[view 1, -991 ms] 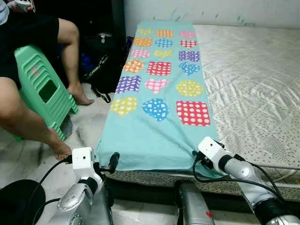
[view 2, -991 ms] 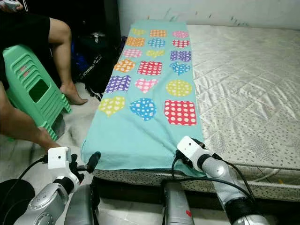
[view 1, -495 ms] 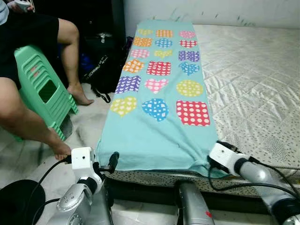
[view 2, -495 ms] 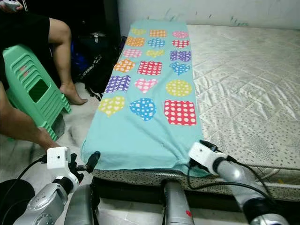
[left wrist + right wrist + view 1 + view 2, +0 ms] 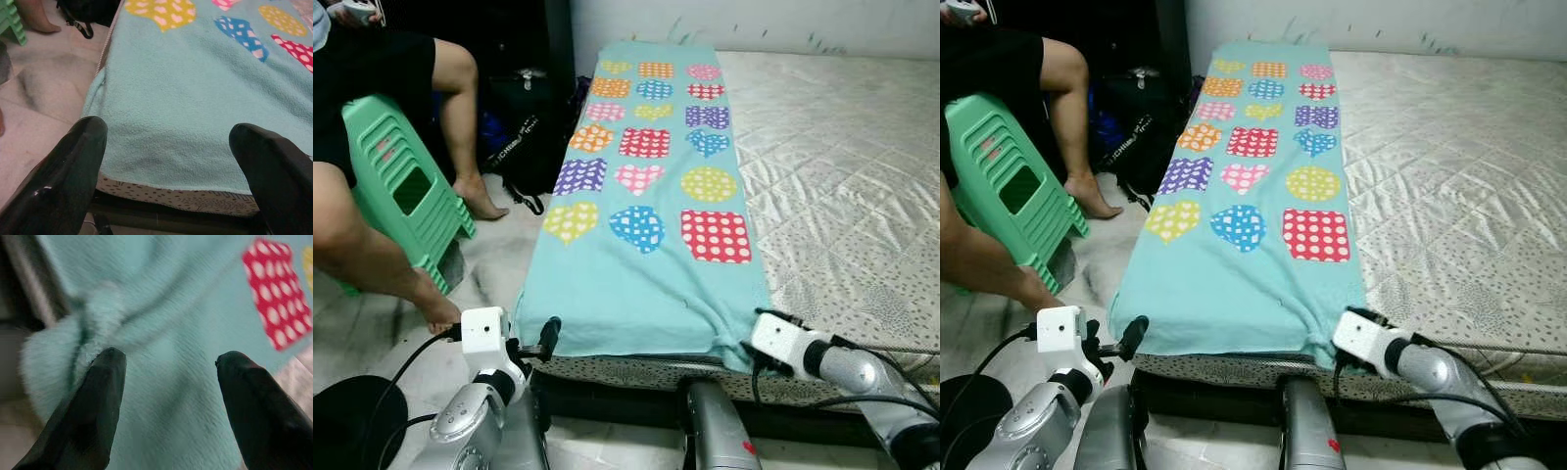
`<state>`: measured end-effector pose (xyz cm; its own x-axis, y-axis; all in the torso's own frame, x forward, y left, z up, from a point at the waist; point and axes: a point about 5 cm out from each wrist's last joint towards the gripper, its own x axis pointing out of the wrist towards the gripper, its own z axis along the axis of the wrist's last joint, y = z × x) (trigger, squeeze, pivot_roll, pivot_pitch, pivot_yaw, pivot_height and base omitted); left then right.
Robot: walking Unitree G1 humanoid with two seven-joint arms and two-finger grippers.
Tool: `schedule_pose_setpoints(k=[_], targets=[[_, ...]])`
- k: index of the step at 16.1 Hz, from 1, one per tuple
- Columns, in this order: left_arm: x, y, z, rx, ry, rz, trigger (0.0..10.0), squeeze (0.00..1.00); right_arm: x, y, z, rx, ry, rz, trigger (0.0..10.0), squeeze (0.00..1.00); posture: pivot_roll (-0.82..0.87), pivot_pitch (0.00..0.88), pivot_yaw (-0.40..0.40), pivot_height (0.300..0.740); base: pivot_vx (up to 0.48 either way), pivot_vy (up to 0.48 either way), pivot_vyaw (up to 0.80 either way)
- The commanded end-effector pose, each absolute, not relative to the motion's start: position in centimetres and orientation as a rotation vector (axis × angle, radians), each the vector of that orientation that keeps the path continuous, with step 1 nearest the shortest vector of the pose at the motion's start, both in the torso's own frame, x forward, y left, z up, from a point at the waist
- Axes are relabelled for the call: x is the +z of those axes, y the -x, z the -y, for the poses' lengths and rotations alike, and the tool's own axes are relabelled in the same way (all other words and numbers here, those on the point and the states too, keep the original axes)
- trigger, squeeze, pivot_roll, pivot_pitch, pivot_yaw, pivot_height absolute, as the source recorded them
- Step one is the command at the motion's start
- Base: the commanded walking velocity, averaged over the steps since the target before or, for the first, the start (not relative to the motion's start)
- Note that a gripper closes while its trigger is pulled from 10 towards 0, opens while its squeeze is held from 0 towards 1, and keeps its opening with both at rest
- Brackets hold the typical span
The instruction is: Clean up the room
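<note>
A teal fleece blanket (image 5: 636,284) with dotted colourful hearts and squares lies lengthwise along the left side of the bare mattress (image 5: 842,147). My left gripper (image 5: 168,142) is open just before the blanket's near left corner, its fingers (image 5: 549,336) level with the hem. My right gripper (image 5: 168,367) is open at the near right corner, where the fleece is bunched into a fold (image 5: 93,328) in front of its fingers. That wrist's white camera housing (image 5: 773,338) sits at the mattress's front edge.
A person's bare legs (image 5: 372,255) and a green plastic stool (image 5: 401,186) are on the left, over a pale tiled floor (image 5: 494,259). A black bag (image 5: 524,137) leans by the bed. A dark round object (image 5: 352,421) lies at the bottom left.
My right arm has slid to the right along the bed's front edge and lower, and the blanket's near right corner now reaches further right and is bunched. The left arm stays put.
</note>
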<state>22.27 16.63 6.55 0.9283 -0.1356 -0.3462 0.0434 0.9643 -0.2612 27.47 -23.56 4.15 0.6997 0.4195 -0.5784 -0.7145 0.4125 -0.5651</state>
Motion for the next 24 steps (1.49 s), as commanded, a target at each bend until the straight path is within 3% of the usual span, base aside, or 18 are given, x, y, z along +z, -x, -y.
schedule_pose_setpoints(k=[1, 6, 12, 16, 18, 24], targets=[[6.8, -22.3, -16.8, -0.097, 0.247, -0.364, 10.0, 0.00, 4.2, -27.2, 23.0, 0.792, 0.886, -0.370, 10.0, 0.00, -0.06, 0.019, -0.001, 0.526, 0.000, 0.000, 0.00], [6.7, -22.4, -16.7, -0.099, 0.247, -0.364, 10.0, 0.00, 4.3, -26.3, 23.2, 0.857, 0.890, -0.380, 10.0, 0.00, -0.07, 0.023, -0.001, 0.526, 0.000, 0.000, 0.00], [6.7, -22.3, -16.9, -0.095, 0.241, -0.364, 10.0, 0.00, 5.8, -27.1, 24.7, 0.815, 0.952, -0.391, 10.0, 0.00, -0.07, 0.026, 0.000, 0.526, 0.000, 0.000, 0.00], [6.8, -22.4, -16.8, -0.097, 0.241, -0.361, 10.0, 0.00, 7.1, -29.0, 23.0, 0.629, 0.781, -0.294, 10.0, 0.00, -0.07, 0.023, 0.002, 0.526, 0.000, 0.000, 0.00], [6.8, -22.5, -16.7, -0.098, 0.242, -0.359, 10.0, 0.00, 6.6, -28.5, 21.7, 0.642, 0.726, -0.279, 10.0, 0.00, -0.07, 0.021, 0.001, 0.526, 0.000, 0.000, 0.00], [6.8, -22.5, -16.7, -0.099, 0.244, -0.359, 10.0, 0.00, 5.9, -27.6, 20.6, 0.559, 0.755, -0.267, 10.0, 0.00, -0.08, 0.022, -0.001, 0.526, 0.000, 0.000, 0.00]])
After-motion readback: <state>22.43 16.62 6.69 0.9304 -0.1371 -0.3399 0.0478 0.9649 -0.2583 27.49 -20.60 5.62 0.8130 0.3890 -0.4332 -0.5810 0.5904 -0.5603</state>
